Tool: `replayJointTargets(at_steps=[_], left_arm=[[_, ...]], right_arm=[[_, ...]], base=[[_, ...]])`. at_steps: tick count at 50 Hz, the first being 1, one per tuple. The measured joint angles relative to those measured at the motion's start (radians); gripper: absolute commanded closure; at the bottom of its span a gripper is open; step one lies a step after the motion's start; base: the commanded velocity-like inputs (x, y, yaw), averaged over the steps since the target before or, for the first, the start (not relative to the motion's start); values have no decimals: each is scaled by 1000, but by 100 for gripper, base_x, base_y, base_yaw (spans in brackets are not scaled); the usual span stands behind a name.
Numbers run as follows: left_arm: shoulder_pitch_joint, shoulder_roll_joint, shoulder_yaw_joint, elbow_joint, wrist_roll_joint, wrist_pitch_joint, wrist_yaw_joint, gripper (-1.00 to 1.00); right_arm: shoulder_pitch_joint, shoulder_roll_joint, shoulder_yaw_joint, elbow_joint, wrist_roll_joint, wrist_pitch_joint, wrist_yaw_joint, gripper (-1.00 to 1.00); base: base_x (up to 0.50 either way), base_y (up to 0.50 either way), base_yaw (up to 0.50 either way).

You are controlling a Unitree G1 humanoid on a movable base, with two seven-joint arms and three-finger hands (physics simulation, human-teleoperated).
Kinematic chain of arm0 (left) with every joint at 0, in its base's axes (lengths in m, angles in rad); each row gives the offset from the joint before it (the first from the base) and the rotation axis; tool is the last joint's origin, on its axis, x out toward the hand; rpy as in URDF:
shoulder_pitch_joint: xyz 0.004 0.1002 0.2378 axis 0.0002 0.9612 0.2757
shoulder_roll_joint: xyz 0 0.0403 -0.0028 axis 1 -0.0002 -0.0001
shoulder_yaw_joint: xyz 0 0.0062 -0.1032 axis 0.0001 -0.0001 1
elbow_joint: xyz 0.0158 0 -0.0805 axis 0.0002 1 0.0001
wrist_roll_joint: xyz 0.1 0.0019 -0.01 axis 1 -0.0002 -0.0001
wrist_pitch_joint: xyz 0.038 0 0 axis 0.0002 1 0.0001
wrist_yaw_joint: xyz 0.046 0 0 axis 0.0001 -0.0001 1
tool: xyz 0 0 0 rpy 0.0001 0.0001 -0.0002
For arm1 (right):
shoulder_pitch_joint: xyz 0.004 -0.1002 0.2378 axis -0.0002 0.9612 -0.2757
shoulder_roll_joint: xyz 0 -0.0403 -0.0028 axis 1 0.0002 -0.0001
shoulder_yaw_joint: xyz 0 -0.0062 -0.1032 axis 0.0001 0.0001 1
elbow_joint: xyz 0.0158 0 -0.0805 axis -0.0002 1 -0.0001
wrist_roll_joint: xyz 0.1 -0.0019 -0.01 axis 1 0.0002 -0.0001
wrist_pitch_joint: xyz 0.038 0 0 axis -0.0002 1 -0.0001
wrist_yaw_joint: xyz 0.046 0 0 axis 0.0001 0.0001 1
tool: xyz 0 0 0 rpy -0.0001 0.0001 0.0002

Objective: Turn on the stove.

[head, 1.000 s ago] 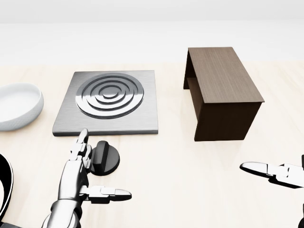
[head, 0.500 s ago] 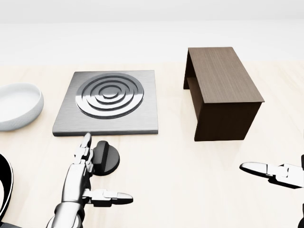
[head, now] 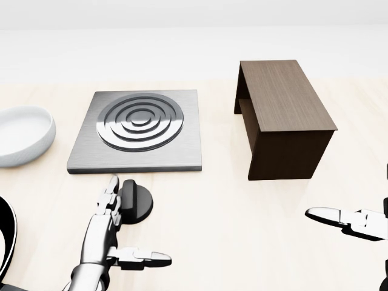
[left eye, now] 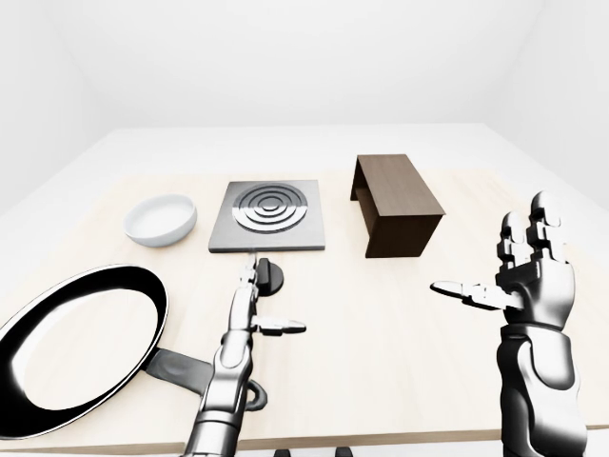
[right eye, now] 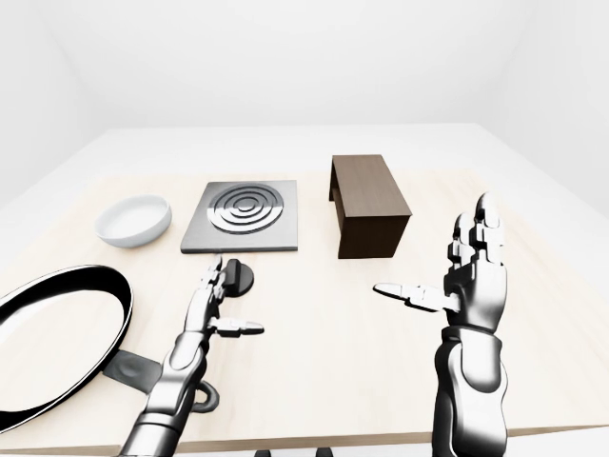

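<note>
A pale wood table [left eye: 381, 324] fills a white room. On it lie a black frying pan [left eye: 67, 347] at 8 o'clock, a dark wooden box [head: 285, 118], the ringed steel stove [head: 139, 130], a white bowl [head: 21, 133], and the round black knob [head: 134, 201]. The left hand [head: 106, 233], fingers spread, touches the knob's 9 o'clock side, gripping nothing. The right hand [left eye: 528, 276] is splayed, empty.

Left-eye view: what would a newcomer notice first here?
Probably the big black frying pan at lower left, and the raised right robot hand, fingers spread open, at right. At the centre lies the square steel stove plate, with the left robot hand reaching beside its black knob just below.
</note>
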Motion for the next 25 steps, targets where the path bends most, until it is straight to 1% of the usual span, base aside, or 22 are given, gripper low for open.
replayJointTargets(at_steps=[4, 15, 25], left_arm=[[28, -5, -14, -50, 5, 21, -4, -100], [107, -19, -73, -170, 26, 66, -24, -100], [151, -26, -117, -230, 41, 86, -34, -100]], right_arm=[[0, 0, 0, 0, 0, 0, 0, -100], [-3, -1, -1, -4, 1, 0, -1, -100], [-3, -1, 0, -5, 0, 0, -1, -100]], base=[[0, 0, 0], [0, 0, 0], [0, 0, 0]])
